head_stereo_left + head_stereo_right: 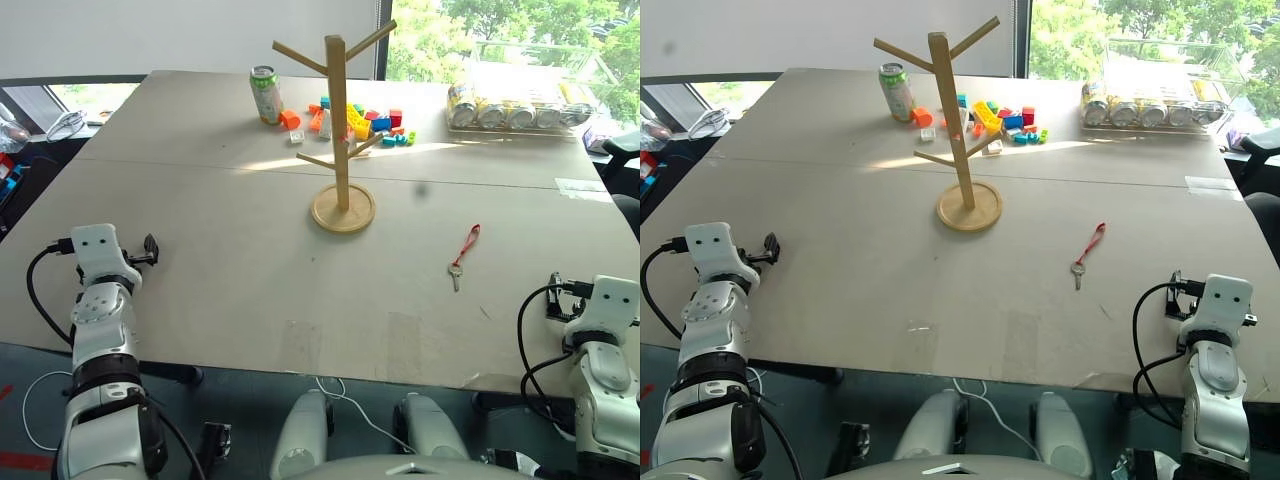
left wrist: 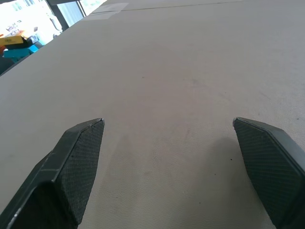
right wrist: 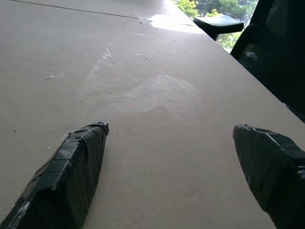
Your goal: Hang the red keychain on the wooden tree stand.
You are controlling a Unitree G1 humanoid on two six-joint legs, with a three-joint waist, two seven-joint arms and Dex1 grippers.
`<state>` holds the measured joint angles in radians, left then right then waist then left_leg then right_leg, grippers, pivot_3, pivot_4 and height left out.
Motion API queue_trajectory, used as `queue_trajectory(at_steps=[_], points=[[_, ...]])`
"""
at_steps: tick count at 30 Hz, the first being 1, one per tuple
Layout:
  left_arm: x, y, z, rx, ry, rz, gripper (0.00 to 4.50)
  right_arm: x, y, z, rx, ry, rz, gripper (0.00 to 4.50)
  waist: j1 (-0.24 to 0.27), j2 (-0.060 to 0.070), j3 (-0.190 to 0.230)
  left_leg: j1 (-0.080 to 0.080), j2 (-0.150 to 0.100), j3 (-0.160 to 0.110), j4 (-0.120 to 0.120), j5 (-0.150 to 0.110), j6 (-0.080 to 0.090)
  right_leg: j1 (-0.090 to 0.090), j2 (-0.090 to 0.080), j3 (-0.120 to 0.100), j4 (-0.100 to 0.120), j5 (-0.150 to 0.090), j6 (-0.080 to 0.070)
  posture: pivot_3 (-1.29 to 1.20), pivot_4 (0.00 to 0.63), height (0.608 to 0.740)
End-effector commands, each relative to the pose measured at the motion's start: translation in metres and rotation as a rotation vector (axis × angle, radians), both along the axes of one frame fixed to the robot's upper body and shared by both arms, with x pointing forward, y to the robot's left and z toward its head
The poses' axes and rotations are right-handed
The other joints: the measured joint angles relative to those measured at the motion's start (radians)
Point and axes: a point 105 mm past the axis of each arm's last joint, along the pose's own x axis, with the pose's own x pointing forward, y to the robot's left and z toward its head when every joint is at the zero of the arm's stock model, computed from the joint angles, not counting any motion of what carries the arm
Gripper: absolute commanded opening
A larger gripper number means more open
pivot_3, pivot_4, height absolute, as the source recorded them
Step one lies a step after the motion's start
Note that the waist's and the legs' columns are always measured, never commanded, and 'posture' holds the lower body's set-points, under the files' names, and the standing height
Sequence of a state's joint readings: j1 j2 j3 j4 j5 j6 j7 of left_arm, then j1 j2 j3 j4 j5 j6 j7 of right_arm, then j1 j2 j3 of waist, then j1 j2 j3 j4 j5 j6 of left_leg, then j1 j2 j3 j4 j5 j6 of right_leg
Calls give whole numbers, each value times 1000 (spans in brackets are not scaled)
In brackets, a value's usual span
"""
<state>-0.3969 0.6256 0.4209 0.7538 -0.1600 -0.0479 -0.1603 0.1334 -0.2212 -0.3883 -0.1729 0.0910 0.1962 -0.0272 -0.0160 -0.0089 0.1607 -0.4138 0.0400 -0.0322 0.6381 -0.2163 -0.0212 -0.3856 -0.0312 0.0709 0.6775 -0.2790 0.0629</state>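
Red keychain (image 1: 464,253), a thin strap with a small metal key, lies flat on your matte tabletop (image 1: 220,260), right of the wooden tree stand (image 1: 340,130). Left gripper (image 2: 167,138) and right gripper (image 3: 171,143): jaws spread wide, empty.

A green drink can (image 1: 266,94), scattered toy blocks (image 1: 362,122) and a tray of cans (image 1: 520,108) sit far across the tabletop (image 1: 220,260) from either claw — a black chair (image 3: 271,52) just beyond the right claw.
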Motion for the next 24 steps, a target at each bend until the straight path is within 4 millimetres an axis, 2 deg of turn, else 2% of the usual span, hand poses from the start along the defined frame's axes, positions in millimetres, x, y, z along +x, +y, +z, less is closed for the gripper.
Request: queue_trajectory(at_steps=[1,7,14,21,24], points=[[1,-8,-8,1,40,-43,4460,-1,0,6,-17,-15,3,4500,0,0,0,0,0,0,0,0,0,0,0,0,0,0,0,0,150,740],[7,-16,0,25,37,-114,4460,1,2,11,-27,-11,35,4500,1,0,0,0,0,0,0,0,0,0,0,0,0,0,0,0,150,740],[18,-37,18,36,15,-274,4460,9,9,23,-22,3,95,4500,0,0,0,0,0,0,0,0,0,0,0,0,0,0,0,0,150,740],[19,-93,39,56,27,-628,4460,16,41,41,115,58,236,4500,-6,-2,2,-2,0,0,-2,0,0,-2,0,0,0,0,0,0,150,740],[17,-128,59,42,11,-811,4460,20,60,54,189,98,308,4500,-7,-3,4,-2,0,0,-2,0,0,-2,0,0,0,0,0,0,150,740]])
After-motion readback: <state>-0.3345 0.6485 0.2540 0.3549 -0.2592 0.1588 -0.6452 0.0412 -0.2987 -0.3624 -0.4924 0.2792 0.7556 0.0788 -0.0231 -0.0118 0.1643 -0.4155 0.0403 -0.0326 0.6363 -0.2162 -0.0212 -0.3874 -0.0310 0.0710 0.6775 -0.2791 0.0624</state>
